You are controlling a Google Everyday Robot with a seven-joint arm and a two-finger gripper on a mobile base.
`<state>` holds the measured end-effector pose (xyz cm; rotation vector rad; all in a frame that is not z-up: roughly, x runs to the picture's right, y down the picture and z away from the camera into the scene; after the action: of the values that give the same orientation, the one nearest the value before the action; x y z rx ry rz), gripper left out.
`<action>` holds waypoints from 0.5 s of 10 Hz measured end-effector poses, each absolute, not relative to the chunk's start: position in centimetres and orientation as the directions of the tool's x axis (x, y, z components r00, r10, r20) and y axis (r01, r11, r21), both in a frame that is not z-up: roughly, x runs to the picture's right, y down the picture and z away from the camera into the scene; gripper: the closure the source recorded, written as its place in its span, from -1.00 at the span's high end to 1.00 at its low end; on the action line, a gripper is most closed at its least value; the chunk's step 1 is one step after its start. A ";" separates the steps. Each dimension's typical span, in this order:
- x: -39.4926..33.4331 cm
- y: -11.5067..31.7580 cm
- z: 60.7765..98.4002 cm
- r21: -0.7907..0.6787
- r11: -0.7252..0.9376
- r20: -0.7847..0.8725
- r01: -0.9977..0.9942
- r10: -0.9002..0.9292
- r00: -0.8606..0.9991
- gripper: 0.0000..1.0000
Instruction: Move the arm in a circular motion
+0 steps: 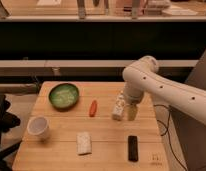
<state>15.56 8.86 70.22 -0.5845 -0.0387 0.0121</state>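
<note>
Here the arm [163, 89] holds its hand [124, 112] above the table [108, 156], fingers [117, 111] apart.

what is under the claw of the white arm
Only bare light wooden table shows under the beige claw of the white tubular arm, right of the table's middle. The claw's tips cover a small patch of wood, and what lies there cannot be seen.

White tubular arm [163, 89] w/ dark dots (beige hand [124, 114] at tip).
</note>
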 end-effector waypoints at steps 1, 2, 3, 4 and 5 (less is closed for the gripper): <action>15.7 8.8 70.3 -0.553 0.833 0.032 -0.007 0.030 0.999 0.60; 15.7 8.7 70.4 -0.554 0.833 0.032 -0.012 0.036 0.999 0.60; 15.7 8.8 70.3 -0.555 0.832 0.028 -0.019 0.042 0.999 0.60; 15.7 8.9 70.3 -0.556 0.831 0.026 -0.023 0.045 0.999 0.60; 15.8 8.6 70.4 -0.554 0.832 0.024 -0.029 0.051 0.998 0.60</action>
<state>15.85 8.63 70.43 -0.5861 -0.0383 0.0424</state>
